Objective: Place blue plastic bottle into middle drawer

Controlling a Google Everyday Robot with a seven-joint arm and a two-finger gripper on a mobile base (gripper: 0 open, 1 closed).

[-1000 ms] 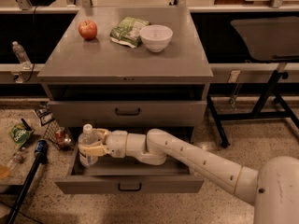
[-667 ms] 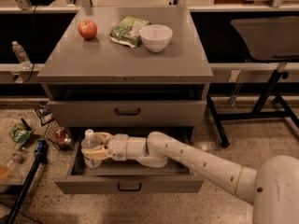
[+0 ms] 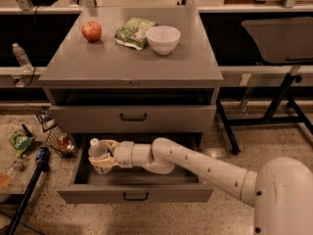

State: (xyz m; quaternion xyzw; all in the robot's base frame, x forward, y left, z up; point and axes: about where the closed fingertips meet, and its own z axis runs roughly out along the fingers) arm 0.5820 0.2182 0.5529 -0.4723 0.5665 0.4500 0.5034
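The blue plastic bottle (image 3: 98, 154) is a clear bottle with a white cap. It stands upright in my gripper (image 3: 104, 157), which is shut on its body, over the left end of the open middle drawer (image 3: 137, 193). This is the lowest grey drawer of the cabinet, pulled out, with a small dark handle on its front. My white arm (image 3: 195, 165) reaches in from the lower right across the drawer. The bottle's lower part is hidden by the gripper.
The cabinet top (image 3: 127, 62) carries a red apple (image 3: 91, 31), a green bag (image 3: 133, 32) and a white bowl (image 3: 163, 38). The drawer above (image 3: 133, 116) is closed. A small bottle (image 3: 20, 57) stands far left. Litter (image 3: 22, 142) lies on the floor left; a table frame (image 3: 274, 102) stands right.
My gripper with the bottle has shifted slightly right and down over the left end of the open drawer. Nothing else has moved.
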